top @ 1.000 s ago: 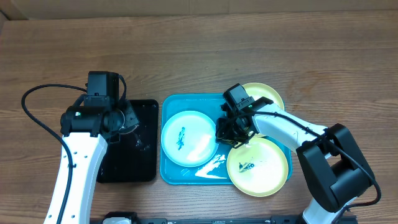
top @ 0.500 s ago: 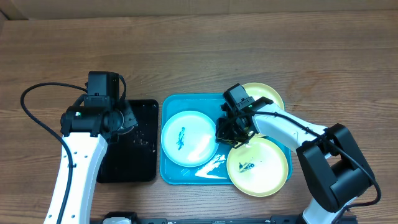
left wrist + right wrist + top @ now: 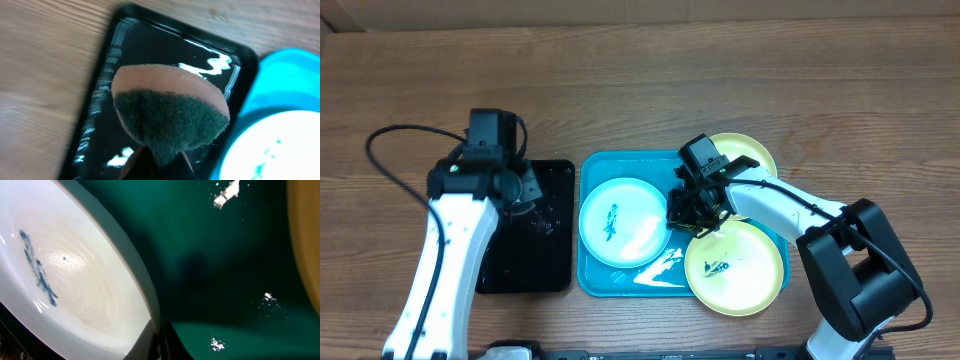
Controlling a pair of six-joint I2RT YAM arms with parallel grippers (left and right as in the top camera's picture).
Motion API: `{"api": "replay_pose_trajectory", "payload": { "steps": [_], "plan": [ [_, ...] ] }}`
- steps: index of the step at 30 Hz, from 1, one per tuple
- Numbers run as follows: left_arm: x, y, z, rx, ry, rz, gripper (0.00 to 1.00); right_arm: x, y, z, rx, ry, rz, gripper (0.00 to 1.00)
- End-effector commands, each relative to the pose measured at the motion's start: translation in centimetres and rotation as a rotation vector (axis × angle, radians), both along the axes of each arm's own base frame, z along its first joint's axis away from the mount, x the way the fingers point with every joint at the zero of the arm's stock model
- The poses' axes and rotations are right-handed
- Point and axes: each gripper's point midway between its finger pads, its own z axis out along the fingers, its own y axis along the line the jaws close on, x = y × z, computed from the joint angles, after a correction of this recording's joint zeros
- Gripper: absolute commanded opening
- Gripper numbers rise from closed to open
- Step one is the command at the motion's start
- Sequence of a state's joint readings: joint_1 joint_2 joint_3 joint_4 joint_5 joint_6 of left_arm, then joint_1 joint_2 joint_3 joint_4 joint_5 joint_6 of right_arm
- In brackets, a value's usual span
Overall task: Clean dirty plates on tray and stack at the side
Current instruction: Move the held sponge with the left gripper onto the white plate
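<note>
Overhead: R gripper [image 3: 686, 214] pinches white plate [image 3: 638, 238] rim on blue tray [image 3: 592, 170]; L gripper [image 3: 159, 163] clamps sponge [image 3: 170, 120] over black tray [image 3: 145, 45]. Brace plate steady, scrub centre smear [image 3: 610, 222] lightly.

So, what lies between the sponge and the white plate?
Between sponge and white plate, overhead shows only the right edge of the black tray and the rim of the blue tray.
</note>
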State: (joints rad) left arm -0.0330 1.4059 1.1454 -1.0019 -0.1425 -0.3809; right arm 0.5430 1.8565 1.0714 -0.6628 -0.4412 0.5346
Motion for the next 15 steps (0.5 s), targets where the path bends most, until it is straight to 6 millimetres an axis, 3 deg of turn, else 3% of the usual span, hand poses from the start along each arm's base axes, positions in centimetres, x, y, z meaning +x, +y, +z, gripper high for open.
{"api": "replay_pose_trajectory", "payload": {
  "steps": [1, 7, 15],
  "plan": [
    [1.4, -4.7, -1.0, -0.218, 0.007, -0.159, 0.04, -0.1, 0.1, -0.1, 0.006, -0.001, 0.008, 0.04],
    [2.7, -11.8, 1.9, -0.550, -0.112, -0.377, 0.04, 0.1, 0.2, -0.1, 0.011, -0.019, 0.025, 0.04],
    [1.0, -15.1, 0.1, -0.535, -0.010, -0.457, 0.04, 1.3, -1.0, -0.2, -0.075, -0.074, 0.020, 0.04]
  ]
}}
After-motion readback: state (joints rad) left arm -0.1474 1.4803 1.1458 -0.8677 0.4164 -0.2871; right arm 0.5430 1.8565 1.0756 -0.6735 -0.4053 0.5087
